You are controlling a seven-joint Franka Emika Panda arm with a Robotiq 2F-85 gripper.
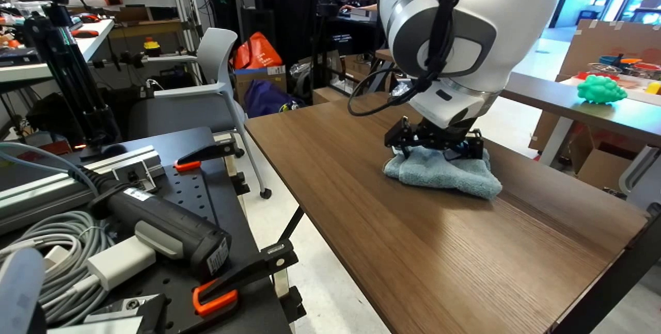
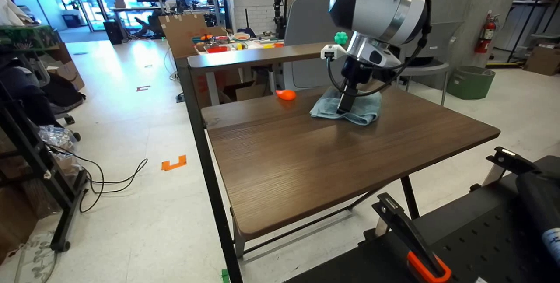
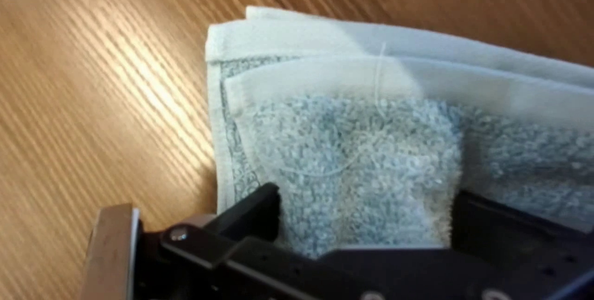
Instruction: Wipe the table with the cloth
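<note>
Terry towel [image 3: 394, 128] could slip mid-wipe if the gripper [image 3: 366, 193], fingers [image 3: 257, 212] apart, straddles rather than squeezes it: we cannot tell which.

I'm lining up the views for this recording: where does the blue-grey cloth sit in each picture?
In an exterior view, the cloth is right of centre, slightly below mid-height.
In an exterior view, the cloth is right of centre, slightly above mid-height.
Wrist view: the cloth fills the middle, running off the right edge.
Shared landmark: the wood-grain tabletop beneath it.
</note>
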